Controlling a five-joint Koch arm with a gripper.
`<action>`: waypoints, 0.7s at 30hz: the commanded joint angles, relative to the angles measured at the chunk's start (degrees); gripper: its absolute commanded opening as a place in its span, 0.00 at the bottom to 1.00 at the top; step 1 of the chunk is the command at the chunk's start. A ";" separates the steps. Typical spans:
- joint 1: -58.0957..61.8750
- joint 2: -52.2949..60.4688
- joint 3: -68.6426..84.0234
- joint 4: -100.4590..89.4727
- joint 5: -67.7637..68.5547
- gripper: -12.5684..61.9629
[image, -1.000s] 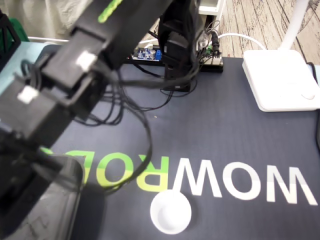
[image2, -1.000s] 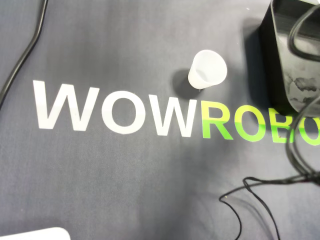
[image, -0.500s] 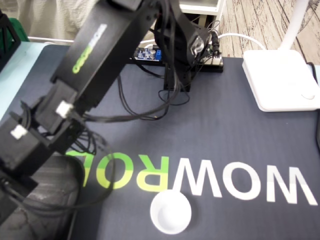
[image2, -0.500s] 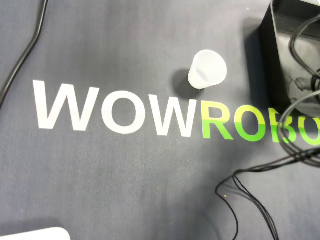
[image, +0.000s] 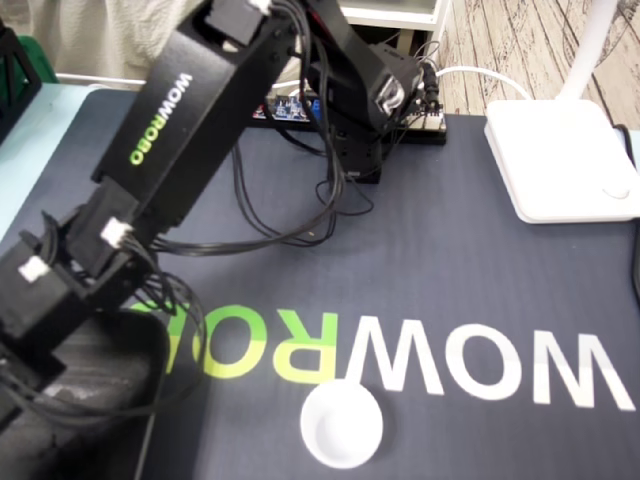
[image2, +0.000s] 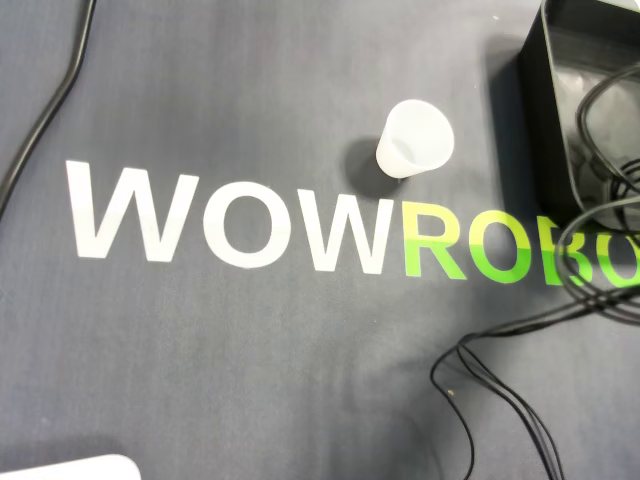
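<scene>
where the black arm (image: 190, 130) slants down at the left of the fixed view, its end runs out of frame above a black bin (image: 95, 410); the gripper is out of sight, so i cannot tell its opening. a white cup (image: 342, 424) stands upright on the dark mat (image: 450, 270), near the bin but apart. a white lamp base (image: 560, 150) sits far right.

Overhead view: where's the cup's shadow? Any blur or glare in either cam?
Overhead view: white cup throws a soft shadow leftward on the mat; sharp. Fixed view: black bin at lower left is soft; small glint on the arm.
</scene>
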 joint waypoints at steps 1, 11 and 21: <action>-0.09 2.46 -4.92 -5.01 -6.59 0.21; -3.78 8.96 -5.01 -5.19 -45.35 0.21; -5.45 18.81 3.69 -5.45 -81.39 0.21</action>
